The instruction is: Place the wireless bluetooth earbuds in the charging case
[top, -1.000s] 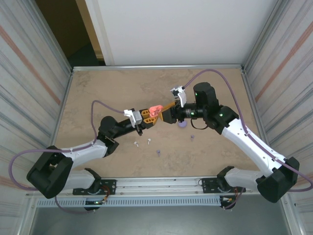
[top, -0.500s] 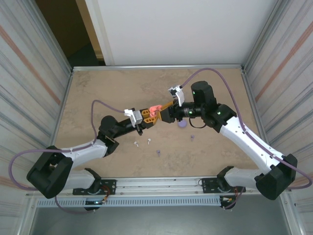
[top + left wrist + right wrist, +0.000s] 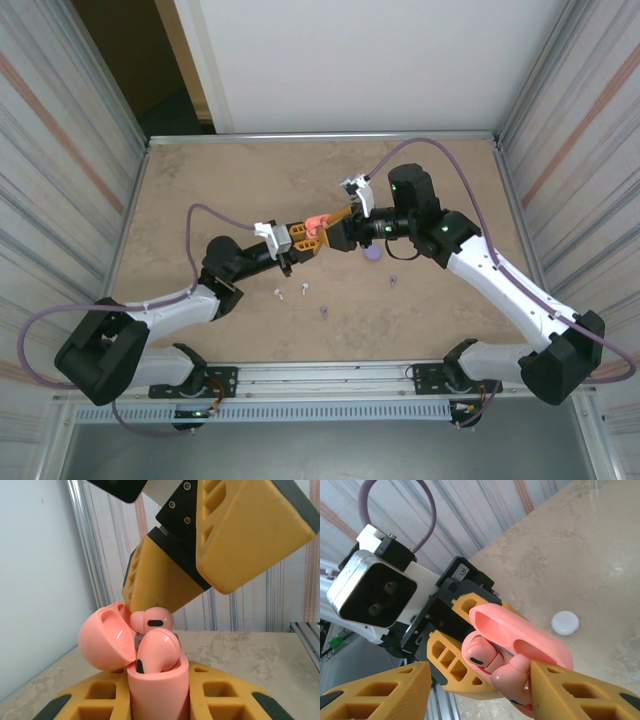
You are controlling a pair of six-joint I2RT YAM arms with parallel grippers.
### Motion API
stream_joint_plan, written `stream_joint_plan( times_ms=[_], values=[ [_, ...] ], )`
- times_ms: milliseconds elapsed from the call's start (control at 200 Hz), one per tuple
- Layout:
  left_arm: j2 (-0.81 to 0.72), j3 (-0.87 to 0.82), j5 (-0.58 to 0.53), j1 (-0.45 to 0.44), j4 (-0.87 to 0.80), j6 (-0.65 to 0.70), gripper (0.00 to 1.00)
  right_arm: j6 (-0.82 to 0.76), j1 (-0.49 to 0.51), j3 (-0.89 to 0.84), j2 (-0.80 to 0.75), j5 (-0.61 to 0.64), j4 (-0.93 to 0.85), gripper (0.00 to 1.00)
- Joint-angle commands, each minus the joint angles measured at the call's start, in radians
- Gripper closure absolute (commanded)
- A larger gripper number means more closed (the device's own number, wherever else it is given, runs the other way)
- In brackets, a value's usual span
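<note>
My left gripper [image 3: 300,236] is shut on a coral-pink charging case [image 3: 316,226], held up off the table with its lid [image 3: 105,637] swung open. One coral-pink earbud [image 3: 157,650] sits in the case body [image 3: 157,690]. A second coral-pink earbud [image 3: 152,620] lies above it at the case mouth, touching one finger [image 3: 165,580] of my right gripper. The right gripper [image 3: 345,225] is part open, with its fingers above the case mouth. In the right wrist view that second earbud [image 3: 512,677] rests against the right finger [image 3: 570,690].
A purple case [image 3: 373,254] lies on the table below the right gripper. Two purple earbuds [image 3: 394,280] [image 3: 323,312] and two white earbuds [image 3: 279,294] [image 3: 300,290] lie toward the near side.
My right wrist has crept a little left, closer against the open case. The left arm and case have stayed still.
</note>
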Motion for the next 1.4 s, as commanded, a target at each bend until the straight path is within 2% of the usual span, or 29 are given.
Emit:
stream_joint_plan(
  times_ms=[0,246,511,807,957,1163,1393],
  values=[
    [-0.016,0.032,0.022,-0.007,0.024,-0.019,1.00,-0.043,0.009,0.037,0.014,-0.003,-0.012,0.47],
    [-0.008,0.037,0.024,-0.007,0.015,-0.026,1.00,-0.064,0.006,0.049,0.014,0.047,-0.037,0.44],
    [0.007,0.037,0.014,-0.008,0.012,-0.030,1.00,-0.067,-0.013,0.044,-0.043,0.103,-0.048,0.36],
    [0.019,0.038,-0.011,-0.008,0.015,-0.032,1.00,-0.052,-0.031,0.043,-0.091,0.210,-0.116,0.36],
    [0.020,0.041,-0.023,-0.007,0.017,-0.035,1.00,-0.021,-0.027,0.037,-0.081,0.246,-0.139,0.35],
    [0.021,0.045,-0.022,-0.007,0.016,-0.036,1.00,0.012,-0.005,0.038,-0.047,0.273,-0.127,0.25],
    [0.020,0.047,-0.020,-0.007,0.018,-0.039,1.00,0.021,0.005,0.058,-0.012,0.285,-0.117,0.24]
  ],
)
